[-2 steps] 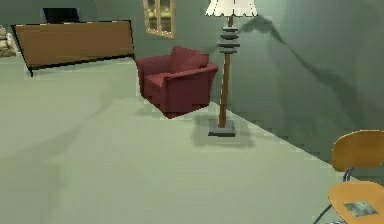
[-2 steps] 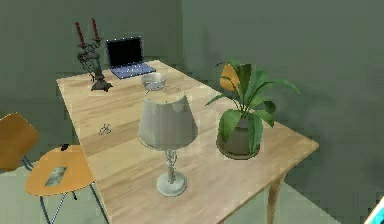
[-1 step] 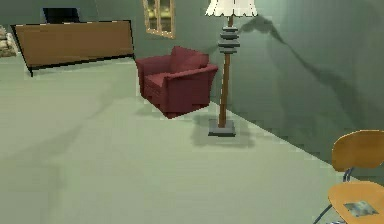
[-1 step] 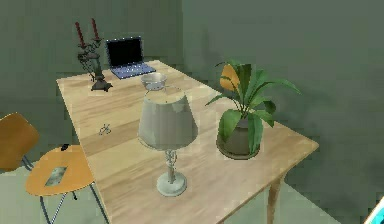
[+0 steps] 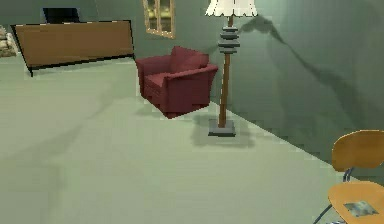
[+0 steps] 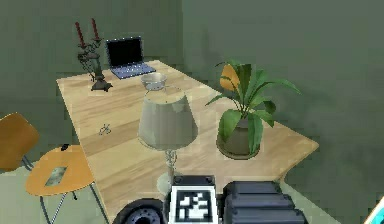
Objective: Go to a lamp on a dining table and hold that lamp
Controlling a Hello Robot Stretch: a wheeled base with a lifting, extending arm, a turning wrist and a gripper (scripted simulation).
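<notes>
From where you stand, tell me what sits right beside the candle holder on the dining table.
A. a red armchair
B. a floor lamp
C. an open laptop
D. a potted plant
C: in the arm side view an open laptop stands just right of the candle holder at the far end of the dining table, while the potted plant stands nearer, by the lamp.

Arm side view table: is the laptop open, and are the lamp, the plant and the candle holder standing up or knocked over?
laptop, open, screen dark, at the far end of the table.
lamp, upright on the table; cannot tell if it is lit.
potted plant, upright on the table.
candle holder, upright beside the laptop.
orange chair, upright at the table's edge.
</notes>
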